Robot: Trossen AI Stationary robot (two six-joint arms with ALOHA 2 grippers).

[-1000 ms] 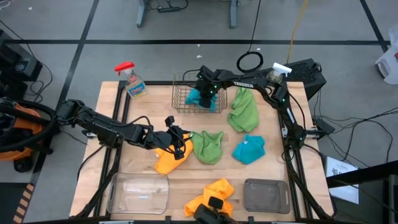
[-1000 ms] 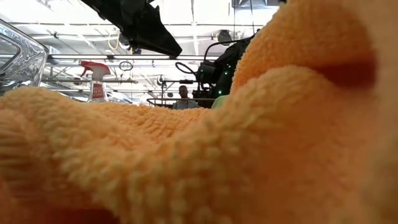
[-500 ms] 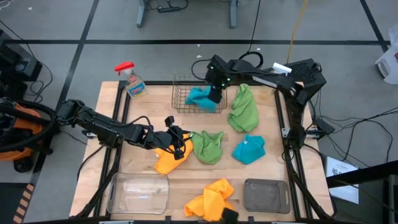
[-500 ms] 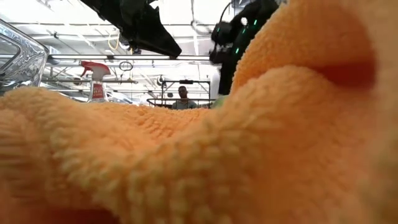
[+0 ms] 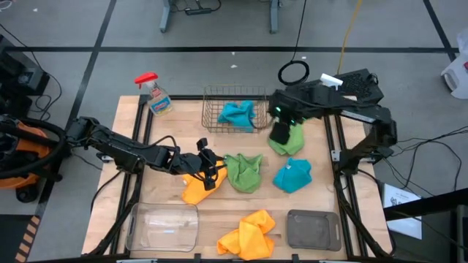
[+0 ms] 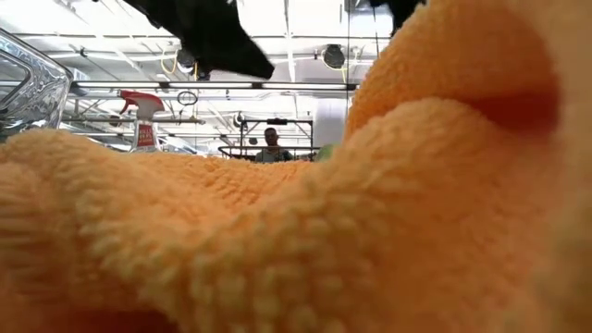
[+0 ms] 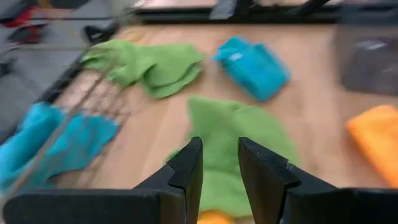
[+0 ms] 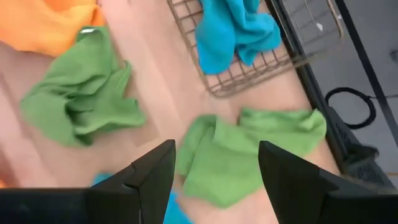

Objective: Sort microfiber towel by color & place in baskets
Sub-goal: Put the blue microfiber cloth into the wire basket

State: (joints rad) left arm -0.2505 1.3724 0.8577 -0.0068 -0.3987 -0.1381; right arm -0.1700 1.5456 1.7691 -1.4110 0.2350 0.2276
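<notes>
Wire basket (image 5: 232,115): one teal towel (image 5: 239,115) held inside.
Right claw (image 5: 281,134): spread wide, empty, above green towel (image 5: 290,136).
Left claw (image 5: 208,164): narrowly parted over orange towel (image 5: 196,188); grip cannot be told.

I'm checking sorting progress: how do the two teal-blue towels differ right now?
One teal towel lies inside the copper wire basket at the table's far edge; the other teal towel sits loose on the bare wood, in no container. The basketed one is bunched and rumpled; the loose one is folded fairly flat. Both share the same teal colour and fuzzy cloth, and no gripper holds either.
</notes>
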